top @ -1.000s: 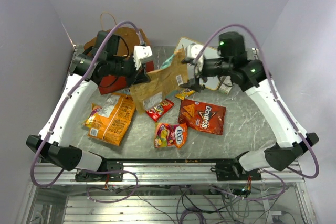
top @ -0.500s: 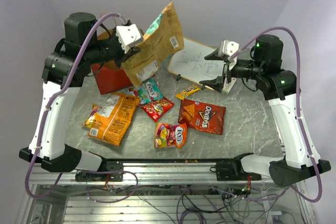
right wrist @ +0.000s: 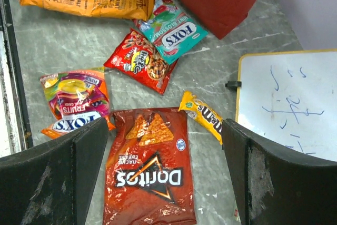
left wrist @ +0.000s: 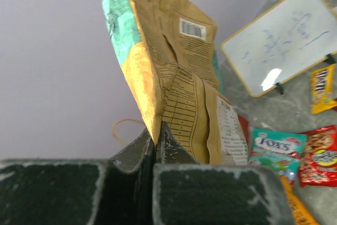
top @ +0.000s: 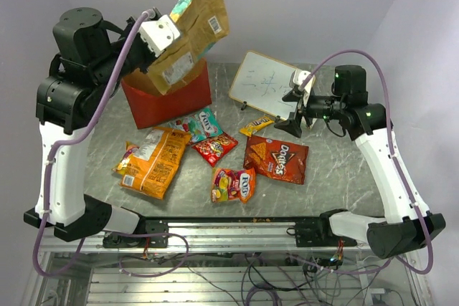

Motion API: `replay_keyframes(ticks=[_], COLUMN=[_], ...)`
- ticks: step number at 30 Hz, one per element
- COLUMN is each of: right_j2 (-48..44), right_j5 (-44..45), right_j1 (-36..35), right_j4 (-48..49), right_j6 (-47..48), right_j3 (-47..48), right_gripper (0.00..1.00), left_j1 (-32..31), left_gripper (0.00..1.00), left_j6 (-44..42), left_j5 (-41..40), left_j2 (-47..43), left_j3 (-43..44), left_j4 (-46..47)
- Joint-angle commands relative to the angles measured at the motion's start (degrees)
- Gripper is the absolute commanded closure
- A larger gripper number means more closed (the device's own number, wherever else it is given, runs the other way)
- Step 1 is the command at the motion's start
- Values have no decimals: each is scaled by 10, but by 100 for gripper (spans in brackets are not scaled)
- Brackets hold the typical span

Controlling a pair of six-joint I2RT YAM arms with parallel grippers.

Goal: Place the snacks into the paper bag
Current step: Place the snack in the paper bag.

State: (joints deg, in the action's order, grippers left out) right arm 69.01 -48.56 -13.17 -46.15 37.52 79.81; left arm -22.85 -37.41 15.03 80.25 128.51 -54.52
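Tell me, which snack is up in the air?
The tan chip bag, pinched in the left gripper above the paper bag. The other snacks lie on the table.

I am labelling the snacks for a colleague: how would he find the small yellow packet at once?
Start at the whiteboard at the back right. Just in front of its near edge, beyond the dark red Doritos bag, lies the yellow packet. It alone is bright yellow and narrow, smaller than the packets around it.
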Motion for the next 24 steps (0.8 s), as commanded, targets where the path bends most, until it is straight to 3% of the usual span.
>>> replay_keyframes(ticks=[1,9,16,24], right_j2=[-16,-10,-6,-11], right_j5=[3,-4,-4,-5], right_j1=[8,16,18,18], right_j4=[27,45,49,56], right_j6=[-5,-9,-8,-8], right_j3=[-24,-47,-59,-72], right_gripper=[12,12,12,12], left_j1=[3,3,3,17], left_gripper=[93,93,93,93], left_j6=[-60,-127,-233,-315], left_j5=[-110,-185,-232,-253], left_j2=[0,7,-20,-6], left_j3=[22,8,-102,-153], left_j4=[55,77,149,168])
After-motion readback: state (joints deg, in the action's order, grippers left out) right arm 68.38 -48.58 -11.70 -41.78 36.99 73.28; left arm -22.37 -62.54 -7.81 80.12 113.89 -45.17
